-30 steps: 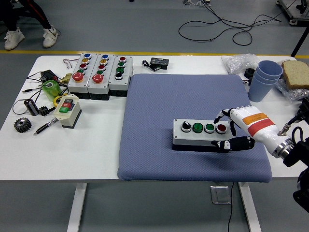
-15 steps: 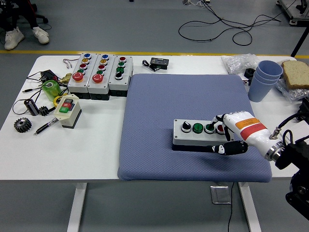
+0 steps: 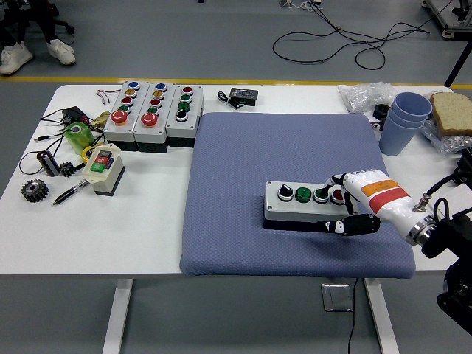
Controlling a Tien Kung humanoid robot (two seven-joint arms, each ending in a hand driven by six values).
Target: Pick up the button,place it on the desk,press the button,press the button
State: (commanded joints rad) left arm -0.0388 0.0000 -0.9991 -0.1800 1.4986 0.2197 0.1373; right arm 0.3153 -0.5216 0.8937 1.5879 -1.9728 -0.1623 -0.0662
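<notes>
Button box (image 3: 306, 201) sits on blue pad (image 3: 243, 162), right of centre, four buttons in row on top. I read no print on it. My right hand (image 3: 352, 203) rests at its right end: fingers (image 3: 338, 181) curled down, one on green button next to red one, thumb (image 3: 346, 223) against front face, gripping nothing. Spare boxes (image 3: 151, 114) stand far left; blue cups (image 3: 404, 120) far right.

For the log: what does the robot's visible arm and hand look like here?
Only the right arm shows. Its hand has a glossy white shell over the back with an orange patch and a red band, and black fingers. A silver metal wrist ring joins it to a black forearm with a thin black cable looping above.
</notes>
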